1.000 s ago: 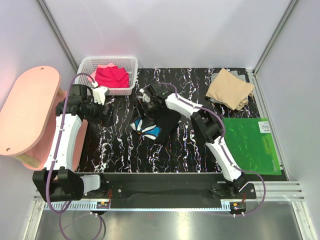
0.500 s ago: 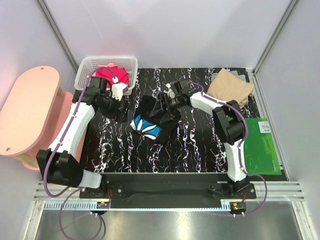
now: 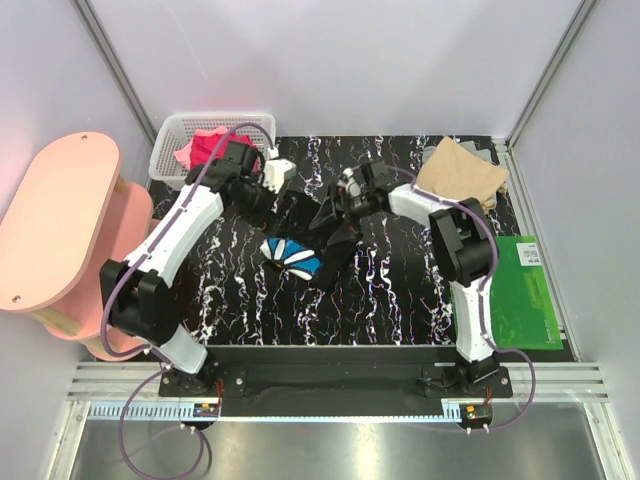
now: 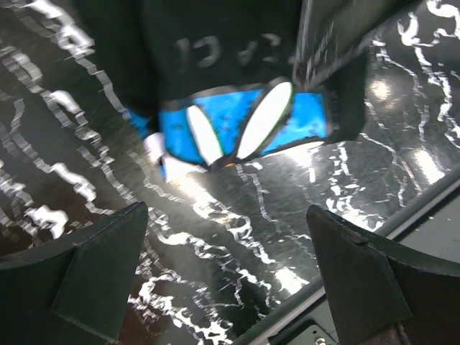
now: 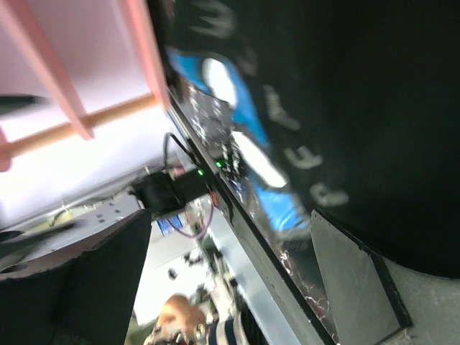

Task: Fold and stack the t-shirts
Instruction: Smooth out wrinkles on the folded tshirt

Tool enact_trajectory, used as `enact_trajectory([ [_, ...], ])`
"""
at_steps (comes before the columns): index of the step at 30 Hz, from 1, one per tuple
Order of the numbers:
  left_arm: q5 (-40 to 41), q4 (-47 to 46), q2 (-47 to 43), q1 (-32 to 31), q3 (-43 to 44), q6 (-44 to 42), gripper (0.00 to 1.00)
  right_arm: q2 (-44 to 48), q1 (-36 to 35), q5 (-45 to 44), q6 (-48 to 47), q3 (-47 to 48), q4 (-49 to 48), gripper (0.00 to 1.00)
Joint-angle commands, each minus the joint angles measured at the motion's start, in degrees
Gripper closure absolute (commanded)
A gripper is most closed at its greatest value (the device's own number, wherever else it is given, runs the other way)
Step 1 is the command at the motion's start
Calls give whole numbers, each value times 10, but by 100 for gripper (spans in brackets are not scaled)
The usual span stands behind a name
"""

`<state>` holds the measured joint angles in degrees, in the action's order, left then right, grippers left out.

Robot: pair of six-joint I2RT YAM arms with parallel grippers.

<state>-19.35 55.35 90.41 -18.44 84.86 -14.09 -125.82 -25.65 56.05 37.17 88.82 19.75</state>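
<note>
- black t-shirt [image 3: 322, 240] lies bunched mid-bench, between both grippers.
- left gripper [image 4: 226, 212] spread wide, holding nothing.
- right gripper [image 5: 230, 215] also wide.
- tan t-shirt [image 3: 460, 178] sits at the far right corner.

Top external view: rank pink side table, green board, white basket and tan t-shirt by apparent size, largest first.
1. pink side table, clearly largest.
2. green board.
3. white basket, though the left arm hides part of it.
4. tan t-shirt.
</note>
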Motion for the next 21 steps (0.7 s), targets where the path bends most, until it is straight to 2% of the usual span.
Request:
enact_trajectory([
  [1,-29,-17,24,-36,37,14,1,93,79,-12,-14,58,-7,0],
  [2,-32,-16,29,-39,40,18,1,87,109,-11,-16,65,-7,0],
  [7,-72,-29,65,-46,34,65,1,16,161,-10,-19,100,-8,0],
  [14,-82,-74,93,-59,-20,93,1,-120,163,0,-11,159,-8,0],
  [21,-78,-114,126,-69,-65,105,1,-166,163,10,-16,212,-2,0],
])
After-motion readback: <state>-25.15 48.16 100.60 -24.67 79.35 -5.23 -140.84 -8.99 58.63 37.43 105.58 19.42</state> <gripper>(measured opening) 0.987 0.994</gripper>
